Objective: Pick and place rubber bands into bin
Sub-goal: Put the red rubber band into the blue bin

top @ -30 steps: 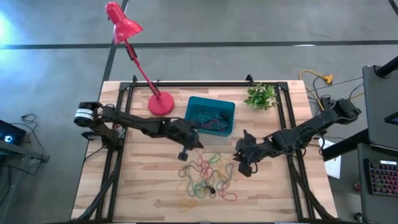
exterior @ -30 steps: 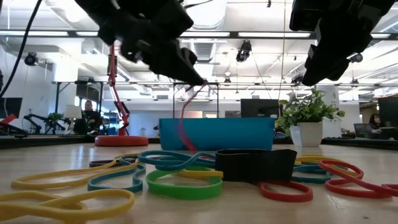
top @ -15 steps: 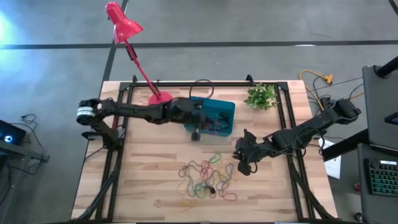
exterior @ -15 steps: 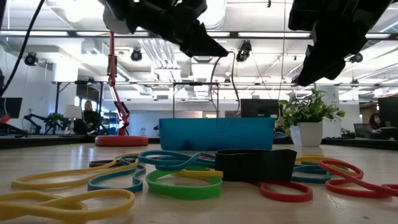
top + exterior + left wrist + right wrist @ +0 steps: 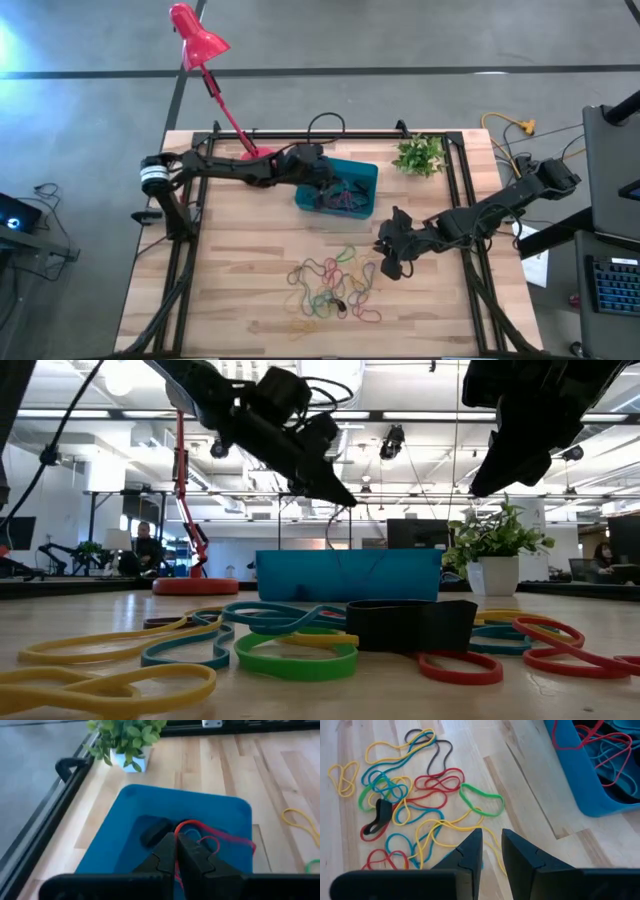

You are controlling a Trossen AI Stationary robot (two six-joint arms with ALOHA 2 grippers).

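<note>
Several loose rubber bands in red, green, yellow, teal and black lie in a pile near the table's middle front, also in the right wrist view. The teal-blue bin stands beyond them with a few bands inside. My left gripper hovers over the bin, shut on a red rubber band. My right gripper hangs above the table right of the pile, its fingers slightly open with nothing between them. My left gripper pinches a short stretch of the red rubber band between its two fingertips. It comes slanting down from the table's left. The band loops out slack past the tips and hangs as a thin strand down toward the bin, clear of the table.
A red desk lamp stands at the far left, its base next to the bin. A small potted plant sits at the far right. A black frame rail runs along the far edge. Bare wood lies left of the pile.
My left gripper has travelled from beside the pile toward the far edge and a little up, ending over the bin, and has turned as it went. It stays shut, and the red band has gone with it, hanging below the tips.
</note>
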